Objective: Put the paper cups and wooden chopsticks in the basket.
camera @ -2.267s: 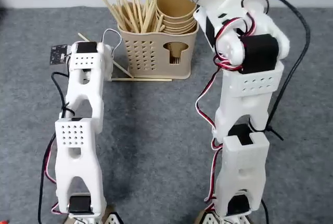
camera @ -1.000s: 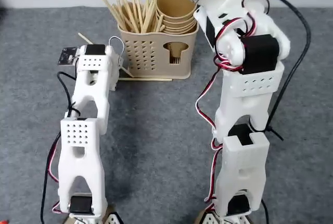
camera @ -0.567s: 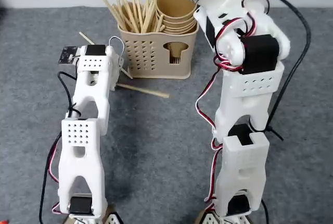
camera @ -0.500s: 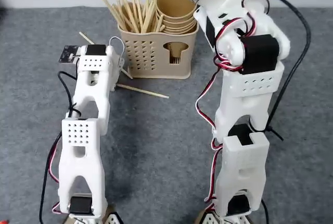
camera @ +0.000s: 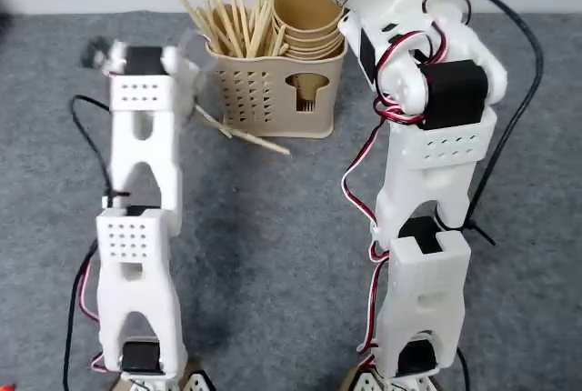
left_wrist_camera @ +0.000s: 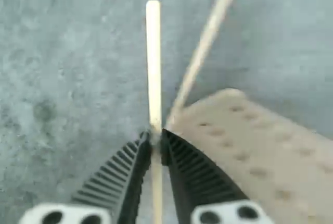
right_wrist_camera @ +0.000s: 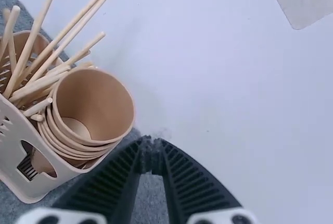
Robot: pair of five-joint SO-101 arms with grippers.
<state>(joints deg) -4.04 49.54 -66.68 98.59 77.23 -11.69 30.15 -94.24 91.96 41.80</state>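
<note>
While the left gripper [left_wrist_camera: 154,141] pinches a pale wooden chopstick [left_wrist_camera: 153,62] just beside the beige perforated plastic basket [left_wrist_camera: 250,146], it should lift clear of the rim, tip the stick upright, then let go. Brown stacked paper cups [right_wrist_camera: 93,104] sit inside that basket; the right gripper [right_wrist_camera: 151,162], closed and empty, hangs just past it.

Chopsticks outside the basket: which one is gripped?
The chopstick clamped between the left fingers. The other chopstick runs slanted beside it toward the basket, and no fingers touch it.
</note>
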